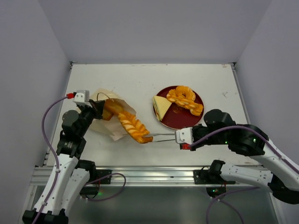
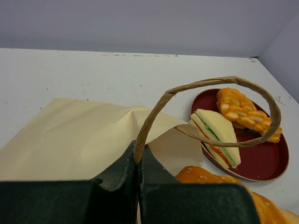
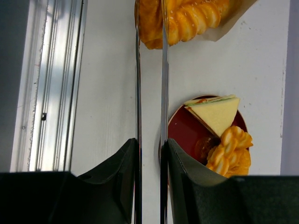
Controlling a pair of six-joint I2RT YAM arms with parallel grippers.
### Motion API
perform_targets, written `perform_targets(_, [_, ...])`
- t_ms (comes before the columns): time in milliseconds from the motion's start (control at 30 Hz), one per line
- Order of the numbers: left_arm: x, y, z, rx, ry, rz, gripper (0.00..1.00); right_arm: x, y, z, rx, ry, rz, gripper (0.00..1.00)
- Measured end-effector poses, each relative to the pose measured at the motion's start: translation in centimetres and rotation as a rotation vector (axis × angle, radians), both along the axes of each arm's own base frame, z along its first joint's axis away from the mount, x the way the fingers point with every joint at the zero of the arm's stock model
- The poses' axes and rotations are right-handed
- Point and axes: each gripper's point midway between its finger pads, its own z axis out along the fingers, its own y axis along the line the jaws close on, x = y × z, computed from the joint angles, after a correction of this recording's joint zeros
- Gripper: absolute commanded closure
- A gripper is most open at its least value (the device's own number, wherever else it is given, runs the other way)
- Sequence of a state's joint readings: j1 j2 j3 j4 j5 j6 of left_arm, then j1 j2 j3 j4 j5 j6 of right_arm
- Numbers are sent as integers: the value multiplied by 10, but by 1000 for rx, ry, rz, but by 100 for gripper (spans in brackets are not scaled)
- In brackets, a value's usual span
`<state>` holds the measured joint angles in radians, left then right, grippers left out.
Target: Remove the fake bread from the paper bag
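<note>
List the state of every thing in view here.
paper bag: on its side, mouth open.
braided loaf: partly out of the bag, its end pinched by the tongs.
roll: in the bag's mouth.
tongs: closed on the loaf.
left gripper: shut on the bag's handle.
right gripper: shut on the tongs.
red plate: upright, carrying the sandwich and twisted bread.
</note>
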<state>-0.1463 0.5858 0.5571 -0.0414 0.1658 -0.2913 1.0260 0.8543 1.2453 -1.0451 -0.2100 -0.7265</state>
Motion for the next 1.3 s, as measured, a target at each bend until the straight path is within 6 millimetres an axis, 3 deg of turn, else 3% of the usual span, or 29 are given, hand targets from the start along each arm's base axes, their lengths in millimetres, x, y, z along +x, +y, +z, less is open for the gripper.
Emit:
perform_targets(267, [18,10,2,8,29,75,100,-3,-27,15,81,-46,-54,100])
perform_targets(567, [28,15,-7,20,61,109,100,5,-57,16,100,-102,-179,100])
perform_targets(1067, [15,14,0,37,39,86,100,43,-90,-37,-127,-205,-345,100])
perform_targets(1300, [7,12,1,35,31,64,100,60,-89,-42,-191,-272,-347,100])
